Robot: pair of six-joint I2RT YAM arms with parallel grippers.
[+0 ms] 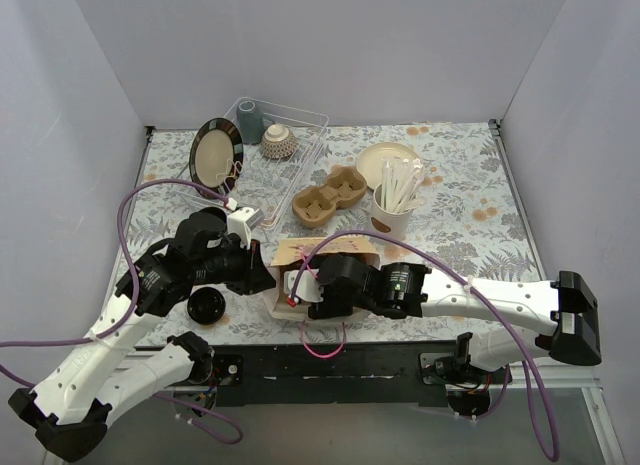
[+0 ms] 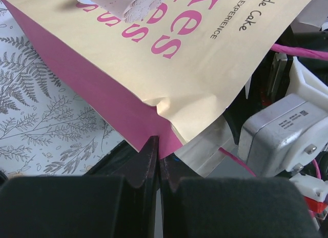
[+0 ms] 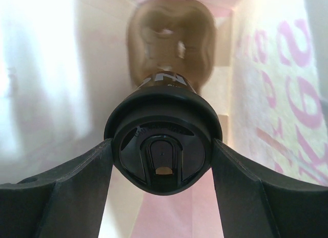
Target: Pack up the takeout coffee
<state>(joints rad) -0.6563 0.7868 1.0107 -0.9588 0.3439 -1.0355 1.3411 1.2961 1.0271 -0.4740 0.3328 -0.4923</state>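
Note:
A takeout coffee (image 3: 163, 164), seen lid-on as a round black lid with a sip hole, sits between the fingers of my right gripper (image 3: 163, 145), which is shut on it inside a tan and pink paper bag (image 1: 312, 251). A brown moulded cup carrier (image 3: 171, 43) lies deeper in the bag, just beyond the cup. In the top view my right gripper (image 1: 303, 287) reaches into the bag's mouth. My left gripper (image 2: 159, 146) is shut on the bag's pink upper edge (image 2: 128, 115), and in the top view my left gripper (image 1: 266, 275) is at the bag's left side.
A loose flat black lid (image 1: 207, 307) lies near the left arm. A second brown carrier (image 1: 328, 197) lies behind the bag, next to a white cup of utensils (image 1: 392, 215) and a cream plate (image 1: 388, 161). A clear rack (image 1: 298, 127) holds a dark plate (image 1: 214, 151), a grey cup (image 1: 249, 119) and a bowl (image 1: 277, 141).

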